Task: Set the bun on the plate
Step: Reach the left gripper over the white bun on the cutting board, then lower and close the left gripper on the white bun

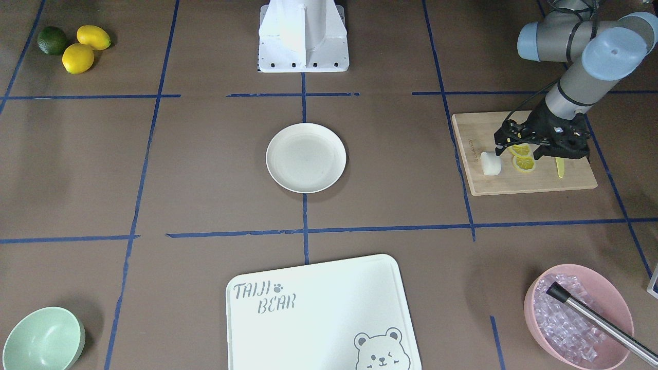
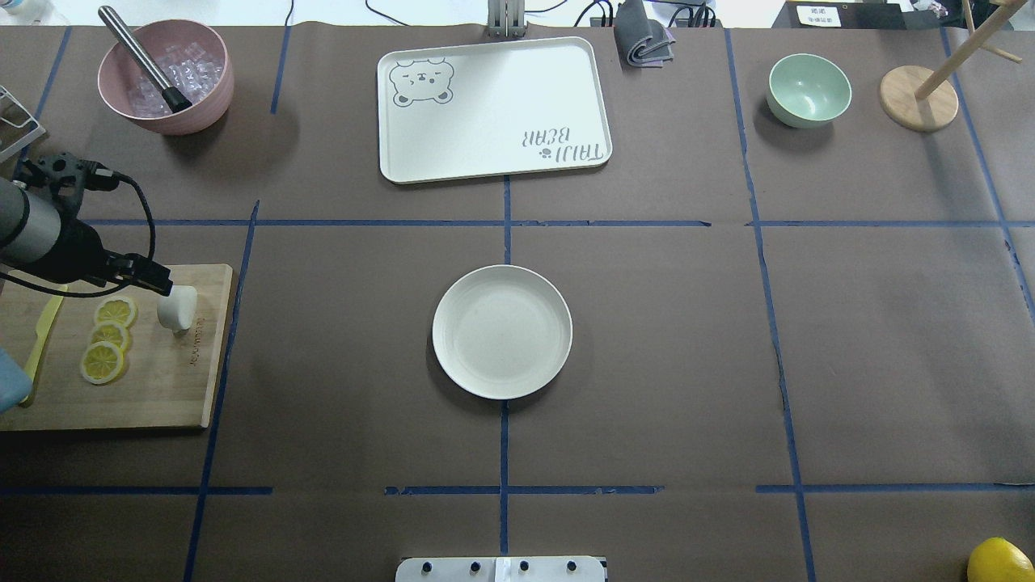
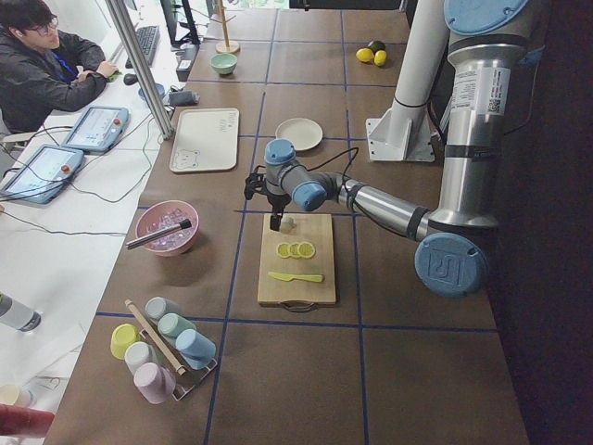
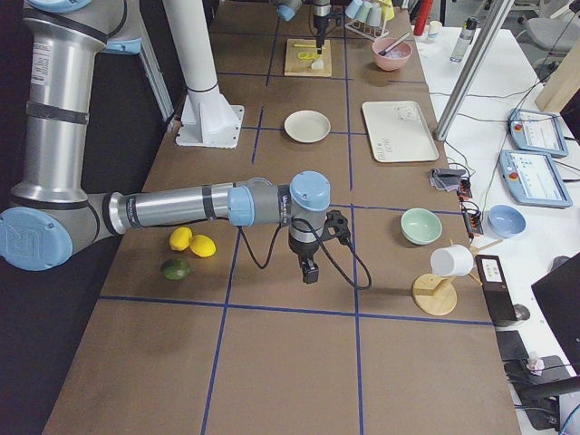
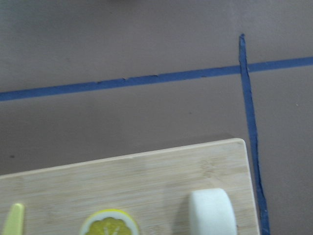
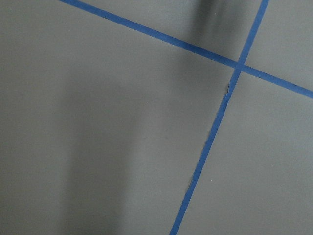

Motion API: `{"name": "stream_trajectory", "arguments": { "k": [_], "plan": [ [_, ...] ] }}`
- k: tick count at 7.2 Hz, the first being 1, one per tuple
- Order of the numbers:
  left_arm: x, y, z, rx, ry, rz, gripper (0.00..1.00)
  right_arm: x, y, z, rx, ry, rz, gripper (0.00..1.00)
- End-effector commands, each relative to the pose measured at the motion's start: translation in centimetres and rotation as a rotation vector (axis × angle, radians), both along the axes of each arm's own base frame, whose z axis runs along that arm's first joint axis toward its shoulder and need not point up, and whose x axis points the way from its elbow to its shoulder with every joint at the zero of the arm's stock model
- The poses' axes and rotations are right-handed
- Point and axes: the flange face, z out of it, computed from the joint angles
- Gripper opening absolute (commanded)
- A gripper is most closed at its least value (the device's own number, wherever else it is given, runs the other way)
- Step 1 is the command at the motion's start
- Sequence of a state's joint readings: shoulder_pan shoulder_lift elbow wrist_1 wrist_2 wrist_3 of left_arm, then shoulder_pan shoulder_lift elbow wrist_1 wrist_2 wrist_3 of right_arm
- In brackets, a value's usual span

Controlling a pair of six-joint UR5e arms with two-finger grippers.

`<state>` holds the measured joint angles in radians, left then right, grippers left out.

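Observation:
The bun [image 1: 491,163] [image 2: 178,309] is a small white lump lying on a wooden cutting board [image 1: 524,182] at my left side. It shows at the lower edge of the left wrist view [image 5: 211,213]. My left gripper [image 1: 498,150] [image 2: 164,283] hangs just beside and above the bun's end, its fingers wide apart with nothing between them. I cannot tell whether it touches the bun. The round cream plate [image 1: 306,158] [image 2: 501,331] sits empty at the table's middle, well away from the board. My right gripper [image 4: 310,271] hovers over bare table far off; it is open.
Lemon slices [image 2: 105,339] and a yellow knife [image 2: 40,339] share the board with the bun. A pink bowl [image 2: 166,77] of ice with a metal tool, a white bear tray [image 2: 493,109] and a mint-green bowl [image 2: 808,89] line the far edge. Whole lemons and a lime [image 1: 77,46] lie near my right arm.

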<state>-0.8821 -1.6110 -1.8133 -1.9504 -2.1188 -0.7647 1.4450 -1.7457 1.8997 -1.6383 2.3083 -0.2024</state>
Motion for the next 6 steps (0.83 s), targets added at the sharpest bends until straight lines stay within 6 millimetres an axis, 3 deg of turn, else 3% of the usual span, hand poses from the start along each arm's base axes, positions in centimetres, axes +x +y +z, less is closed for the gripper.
{"name": "stream_trajectory", "arguments": {
  "k": [1, 2, 4, 5, 6],
  "plan": [
    [3.5, 1.4, 1.5, 0.013, -0.044, 0.030, 1.00, 0.0, 0.0, 0.0, 0.000, 0.003, 0.000, 1.00],
    [4.2, 0.7, 2.4, -0.002, -0.057, 0.030, 1.00, 0.0, 0.0, 0.4, -0.006, 0.003, 0.000, 1.00],
    [5.9, -0.8, 2.3, -0.017, -0.055, 0.027, 0.99, 0.0, 0.0, 0.5, -0.006, 0.003, 0.000, 1.00],
    [5.9, -0.8, 2.1, -0.015, -0.050, 0.032, 0.55, 0.0, 0.0, 0.5, -0.006, 0.003, 0.000, 1.00],
    [6.2, -0.7, 2.1, -0.023, -0.046, 0.041, 0.28, 0.0, 0.0, 0.5, -0.006, 0.004, -0.001, 1.00]
  ]
}}
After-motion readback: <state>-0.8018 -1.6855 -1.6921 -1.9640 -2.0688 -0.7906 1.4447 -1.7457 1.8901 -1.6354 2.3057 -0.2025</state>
